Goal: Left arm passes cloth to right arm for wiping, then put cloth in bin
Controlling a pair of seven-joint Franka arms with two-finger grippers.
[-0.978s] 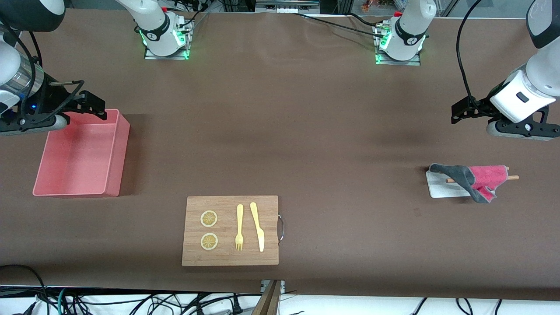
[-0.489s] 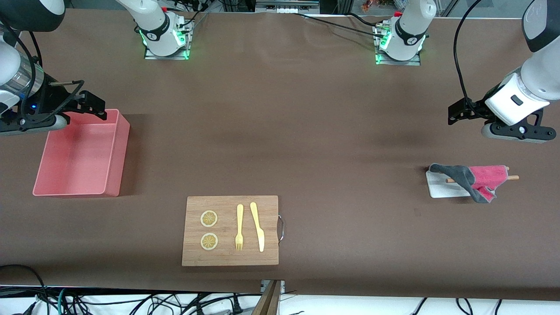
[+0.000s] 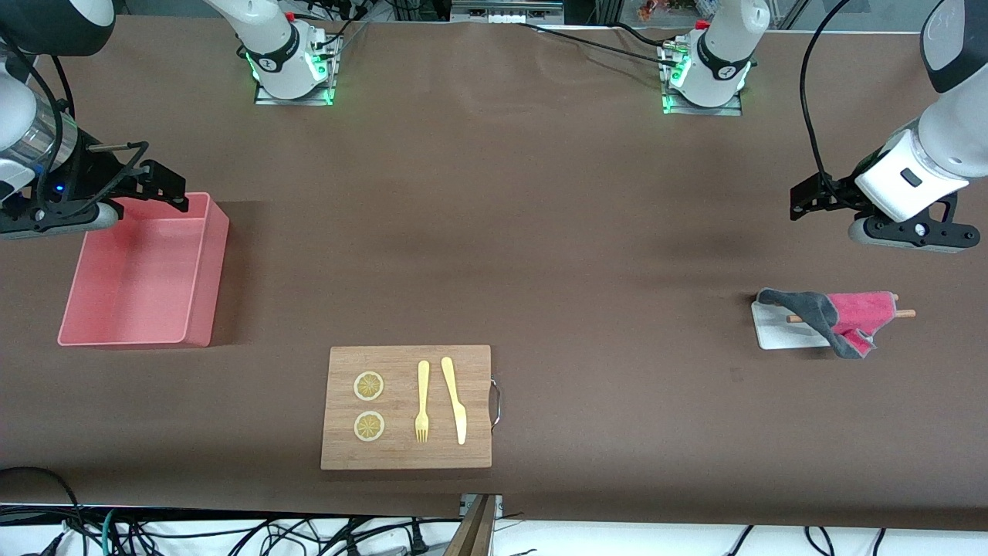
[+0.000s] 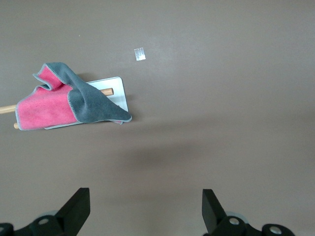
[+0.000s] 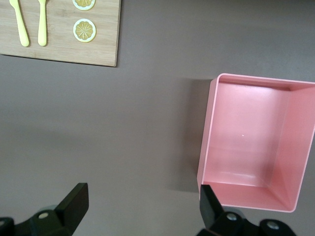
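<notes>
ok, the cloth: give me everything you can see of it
The cloth is a small soft rag, magenta-pink on one face and dark grey on the other, with a pale stitched edge. It lies crumpled and partly folded over, so both faces show. It is draped across a wooden stick and over one end of a flat white tray, at the left arm's end of the table. Neither gripper touches it.

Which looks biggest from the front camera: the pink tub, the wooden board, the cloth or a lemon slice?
Largest to smallest in the front view:
1. bin and cutting board, too alike to rank
2. cloth
3. lemon slice
</notes>
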